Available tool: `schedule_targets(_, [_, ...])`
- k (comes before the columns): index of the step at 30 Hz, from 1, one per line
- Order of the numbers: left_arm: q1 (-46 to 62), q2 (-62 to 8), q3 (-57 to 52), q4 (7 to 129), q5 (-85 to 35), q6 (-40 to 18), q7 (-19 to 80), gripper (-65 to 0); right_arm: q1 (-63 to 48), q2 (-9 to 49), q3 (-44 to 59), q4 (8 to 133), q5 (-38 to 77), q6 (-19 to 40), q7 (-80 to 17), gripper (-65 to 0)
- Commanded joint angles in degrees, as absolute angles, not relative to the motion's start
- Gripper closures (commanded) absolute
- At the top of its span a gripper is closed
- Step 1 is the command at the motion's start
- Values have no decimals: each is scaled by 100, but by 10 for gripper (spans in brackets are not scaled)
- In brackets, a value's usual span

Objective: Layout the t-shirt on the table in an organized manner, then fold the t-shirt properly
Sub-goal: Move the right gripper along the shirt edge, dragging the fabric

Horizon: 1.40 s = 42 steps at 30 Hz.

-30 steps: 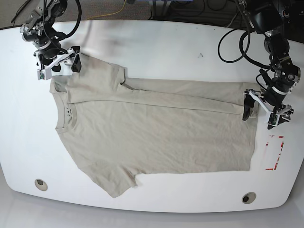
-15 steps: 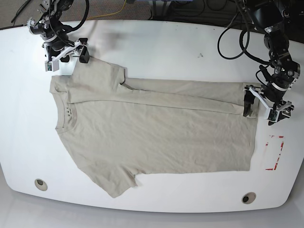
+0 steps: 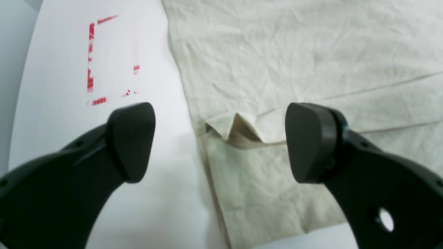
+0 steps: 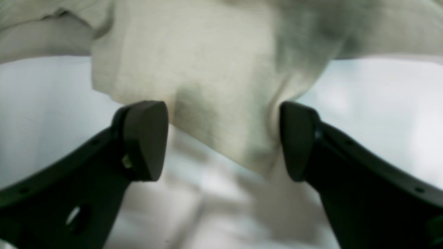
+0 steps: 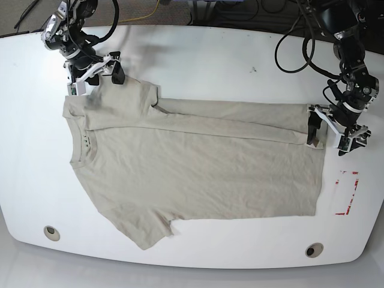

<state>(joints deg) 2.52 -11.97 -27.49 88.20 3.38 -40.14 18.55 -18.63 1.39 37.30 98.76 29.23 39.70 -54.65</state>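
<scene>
The beige t-shirt (image 5: 198, 168) lies spread on the white table (image 5: 210, 66), collar to the left and hem to the right, with its far side folded over in a long band. My right gripper (image 5: 96, 81) hovers open at the far sleeve; in the right wrist view the sleeve edge (image 4: 221, 86) lies between the spread fingers of the gripper (image 4: 223, 138). At the far hem corner my left gripper (image 5: 329, 139) is open. The left wrist view has a small raised fold of the hem (image 3: 238, 128) between the left gripper's (image 3: 219, 138) fingers, with no contact.
A red tape rectangle (image 5: 348, 192) marks the table right of the hem, also visible as red tape (image 3: 93, 58) in the left wrist view. Two grommet holes (image 5: 51, 233) (image 5: 314, 249) sit near the front edge. Cables run behind the table's far edge.
My right gripper has shifted right along the far sleeve and turned. My left gripper has edged slightly toward the far side. The t-shirt has not moved.
</scene>
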Motion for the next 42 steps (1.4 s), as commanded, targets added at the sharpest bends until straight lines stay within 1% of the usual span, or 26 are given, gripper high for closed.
schedule_targets(1, [171, -1279, -2765, 8936, 233, -4000, 1710, -540, -1877, 163, 3662, 9912, 2941, 4000, -5560, -481])
schedule_targets(3, [171, -1279, -2765, 8936, 233, -4000, 1710, -540, -1877, 163, 3626, 9912, 2941, 4000, -5560, -472])
schedule_targets(6, [171, -1279, -2765, 8936, 233, -4000, 1710, -540, -1851, 163, 3618, 9903, 2941, 4000, -5560, -417])
schedule_targets(12, [171, -1288, -2765, 8927, 233, -4000, 1710, -540, -1842, 163, 3609, 9903, 2941, 4000, -5560, -238])
schedule_targets(13, [171, -1288, -2765, 8927, 233, -4000, 1710, -540, -1824, 171, 3609, 9903, 2941, 4000, -5560, -188])
schedule_targets(14, [171, -1288, -2765, 8927, 233, -4000, 1710, -540, -1798, 171, 3609, 9903, 2941, 4000, -5560, -174])
schedule_targets(16, [171, -1288, -2765, 8927, 233, -4000, 1710, -540, -1727, 180, 3609, 9895, 2923, 4000, -5560, -103])
schedule_targets(20, [171, -1288, -2765, 8927, 242, -4000, 1710, -540, -1692, 189, 3600, 9895, 2923, 4000, -5578, -5])
schedule_targets(26, [171, -1288, -2765, 8927, 242, -4000, 1710, -540, -1596, 207, 3600, 9965, 2941, 4000, -5789, 0])
schedule_targets(33, [171, -1288, -2765, 8901, 242, -4000, 1710, -540, -1429, 277, 3600, 10369, 2949, 4000, -5921, 0])
schedule_targets(42, [171, -1288, -2765, 8884, 242, -4000, 1710, -540, -813, 303, 3600, 10457, 2932, 4000, -6114, 0])
